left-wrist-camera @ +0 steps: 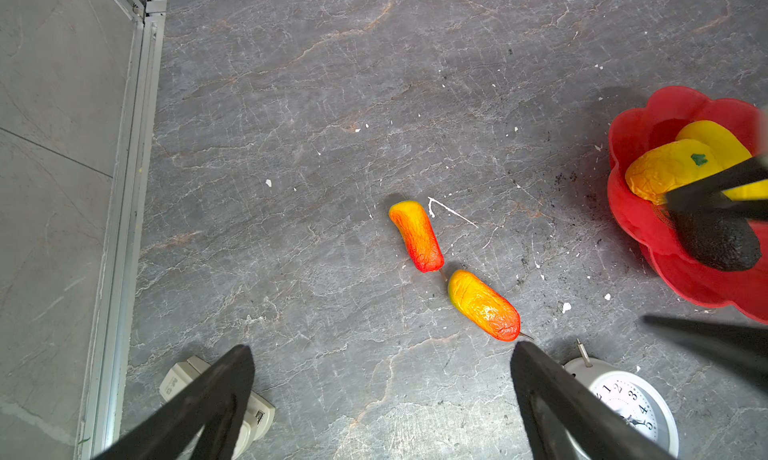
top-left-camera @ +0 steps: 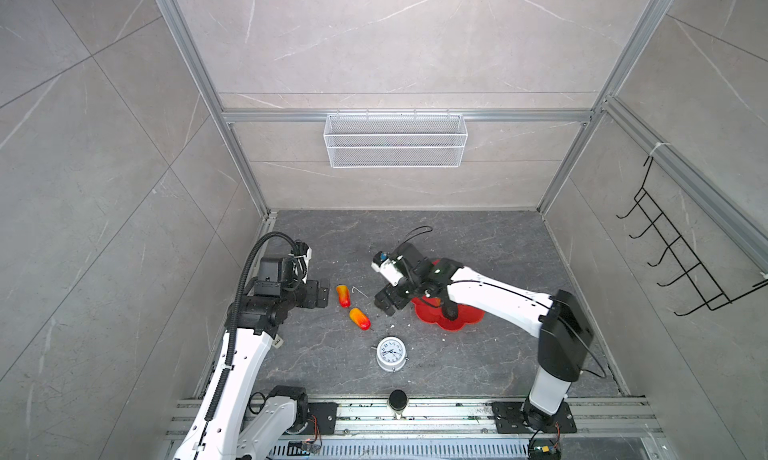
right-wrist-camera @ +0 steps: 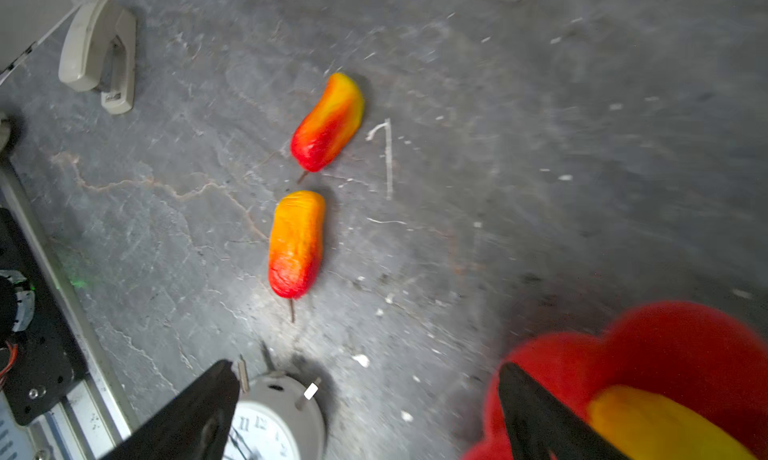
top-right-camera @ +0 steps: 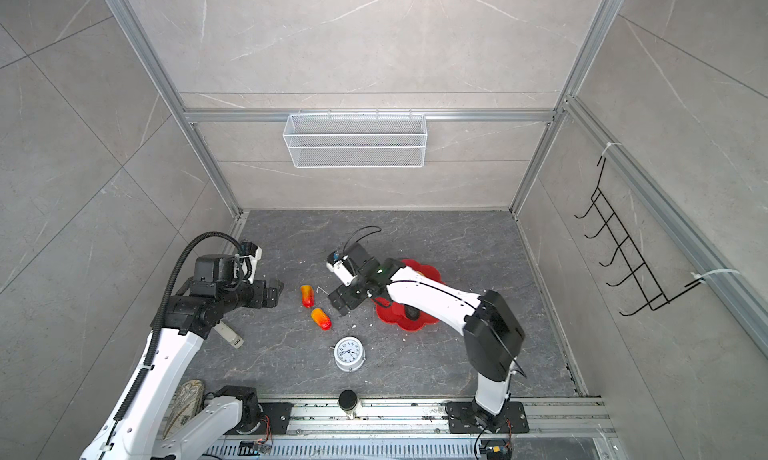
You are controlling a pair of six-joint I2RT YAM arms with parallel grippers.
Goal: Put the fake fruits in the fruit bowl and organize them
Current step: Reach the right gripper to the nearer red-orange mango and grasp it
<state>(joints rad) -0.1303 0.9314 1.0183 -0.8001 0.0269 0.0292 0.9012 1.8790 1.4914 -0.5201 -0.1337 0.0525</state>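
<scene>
**Orange-red oblongs (top-left-camera: 343, 296): two, outside fruit bowl (top-left-camera: 451, 327)**

In a top view both lie at 9 o'clock of the bowl, axes roughly 11-to-5. Right gripper (top-left-camera: 384, 304), jaws wide, empty: front oblong (top-left-camera: 360, 318) at 8 o'clock. Left gripper (top-left-camera: 322, 293), jaws wide: rear oblong at 3 o'clock.

Grey tabletop (top-left-camera: 478, 366): bowl (top-left-camera: 451, 325), two fruits (top-left-camera: 343, 296), clock (top-left-camera: 391, 354)

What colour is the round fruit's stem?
Green stem on the yellow round fruit; clearest in the left wrist view.
</scene>
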